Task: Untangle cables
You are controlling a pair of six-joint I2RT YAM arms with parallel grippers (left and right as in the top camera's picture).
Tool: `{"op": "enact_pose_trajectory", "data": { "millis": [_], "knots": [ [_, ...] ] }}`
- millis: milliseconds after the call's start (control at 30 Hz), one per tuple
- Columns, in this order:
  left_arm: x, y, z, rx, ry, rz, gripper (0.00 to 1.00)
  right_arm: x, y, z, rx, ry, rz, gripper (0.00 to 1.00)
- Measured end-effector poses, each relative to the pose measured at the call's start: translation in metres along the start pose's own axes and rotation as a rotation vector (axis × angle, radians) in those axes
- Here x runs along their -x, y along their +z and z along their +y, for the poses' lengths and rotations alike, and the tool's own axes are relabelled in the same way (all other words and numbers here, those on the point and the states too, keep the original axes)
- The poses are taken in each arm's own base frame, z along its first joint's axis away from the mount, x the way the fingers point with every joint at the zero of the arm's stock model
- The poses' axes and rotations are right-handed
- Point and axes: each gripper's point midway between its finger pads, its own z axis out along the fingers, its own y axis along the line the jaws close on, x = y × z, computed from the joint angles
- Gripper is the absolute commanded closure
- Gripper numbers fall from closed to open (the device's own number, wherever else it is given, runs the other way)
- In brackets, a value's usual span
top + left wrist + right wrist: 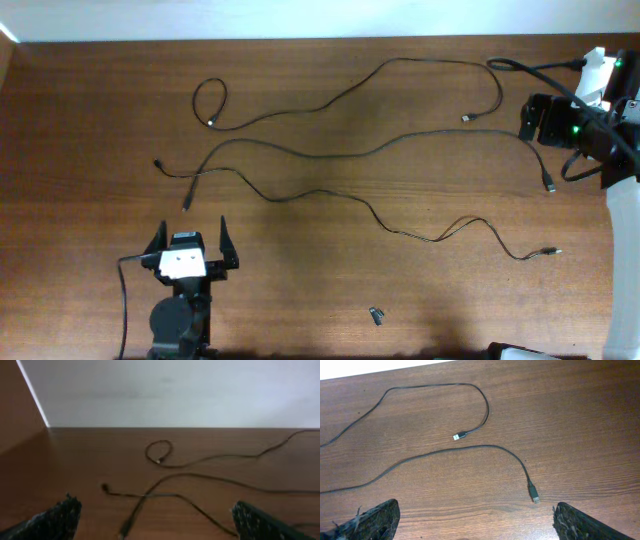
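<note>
Three thin black cables lie spread on the wooden table. The top cable (400,61) runs from a small loop (210,100) at the left to a plug (466,119). The middle cable (350,155) ends in plugs at the left (187,203) and right (549,186). The lower cable (380,215) crosses it near its left end (195,172). My left gripper (190,240) is open and empty just short of that crossing (145,495). My right gripper (528,118) is open and empty, with the middle cable's plug (534,494) ahead of its right finger and the top cable's plug (457,436) farther off.
A tiny dark loose piece (376,316) lies near the front edge. Thicker black cords (530,68) hang off the right arm at the back right. A pale wall (175,390) rises behind the table's far edge.
</note>
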Motion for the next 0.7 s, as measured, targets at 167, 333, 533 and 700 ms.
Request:
{"op": "enact_pose_trajectory", "data": {
  "millis": [167,333,533,700],
  "knots": [
    [-0.001,0.000,0.004,0.007,0.009,0.002,0.01,0.000,0.000,0.000,0.000,0.000,0.000,0.01],
    [-0.003,0.001,-0.003,-0.056,0.065,0.009,0.01,0.000,0.000,0.000,0.000,0.000,0.000,0.01],
    [-0.003,0.000,-0.007,-0.078,0.071,0.007,0.01,0.000,0.000,0.000,0.000,0.000,0.000,0.01],
    [-0.003,0.000,-0.007,-0.078,0.072,0.007,0.01,0.000,0.000,0.000,0.000,0.000,0.000,0.01]
  ]
}}
